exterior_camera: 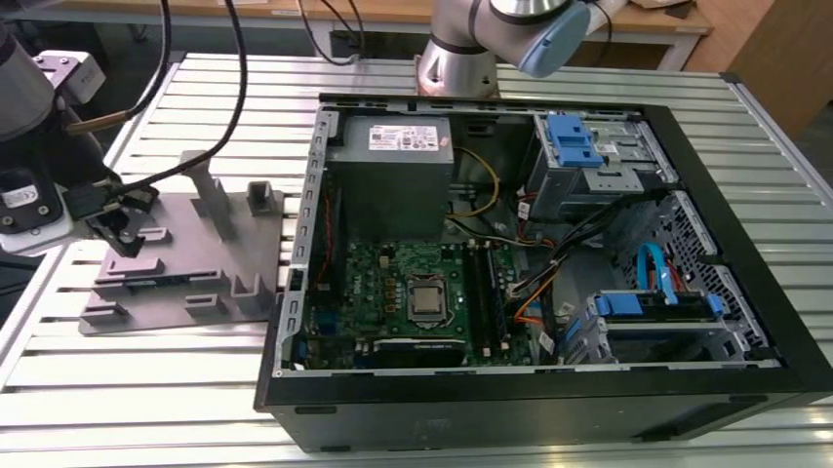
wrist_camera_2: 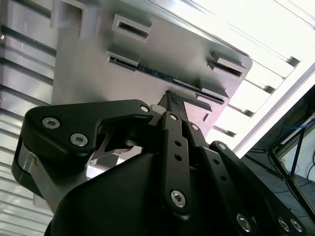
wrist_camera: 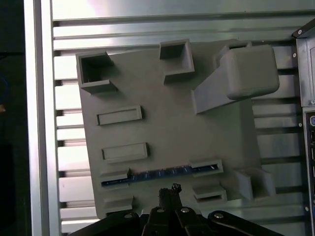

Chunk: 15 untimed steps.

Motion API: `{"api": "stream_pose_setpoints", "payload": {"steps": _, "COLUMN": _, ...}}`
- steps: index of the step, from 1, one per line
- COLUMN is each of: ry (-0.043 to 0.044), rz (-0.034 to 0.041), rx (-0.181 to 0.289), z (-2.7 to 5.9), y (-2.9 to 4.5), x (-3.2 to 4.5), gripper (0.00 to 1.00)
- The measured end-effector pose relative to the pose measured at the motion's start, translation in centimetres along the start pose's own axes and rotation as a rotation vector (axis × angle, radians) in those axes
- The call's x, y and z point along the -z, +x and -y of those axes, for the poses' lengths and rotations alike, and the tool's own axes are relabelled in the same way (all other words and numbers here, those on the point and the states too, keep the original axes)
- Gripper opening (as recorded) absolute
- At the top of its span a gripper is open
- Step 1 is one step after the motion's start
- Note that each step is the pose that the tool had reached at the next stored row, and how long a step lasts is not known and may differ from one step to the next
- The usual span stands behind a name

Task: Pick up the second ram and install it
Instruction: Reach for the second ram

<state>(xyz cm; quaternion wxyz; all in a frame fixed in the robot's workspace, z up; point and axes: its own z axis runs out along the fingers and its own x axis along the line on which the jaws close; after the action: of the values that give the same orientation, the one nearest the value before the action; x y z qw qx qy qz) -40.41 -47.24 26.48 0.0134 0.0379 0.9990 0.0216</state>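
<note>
A slatted metal table (exterior_camera: 143,395) under bright light, an open computer case (exterior_camera: 521,402) with its green motherboard (exterior_camera: 390,278) well off to the side of the gripper (exterior_camera: 120,226), and all the action is over the grey moulded plate (wrist_camera: 167,128). In both wrist views the gripper (wrist_camera: 170,191) hangs above that plate with its fingers pressed tip to tip and nothing between them. Just beyond the fingertips (wrist_camera_2: 172,98) sits the second ram (wrist_camera: 157,173), seated on edge in a long slot near the plate's rim and not touched. The risk here, as I read it: with the fingers together they cannot straddle the stick, so going down like this would knock its top edge rather than grip it. Off-centre contact could also tip the stick in its slot and make it bind. The raised blocks (wrist_camera: 206,167) at either end of the slot stand close enough to catch a finger. As for looks, the second ram (wrist_camera_2: 167,77) is a thin, dark blue-green strip, long and straight. Only its upper edge, with a row of small marks, shows above the grey holder.
</note>
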Motion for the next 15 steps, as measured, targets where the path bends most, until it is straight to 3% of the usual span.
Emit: {"api": "stream_pose_setpoints", "payload": {"steps": 15, "ry": 0.0000, "rz": -0.0006, "rx": 0.000, "z": 0.11, "y": 0.06, "x": -2.55, "gripper": 0.07}}
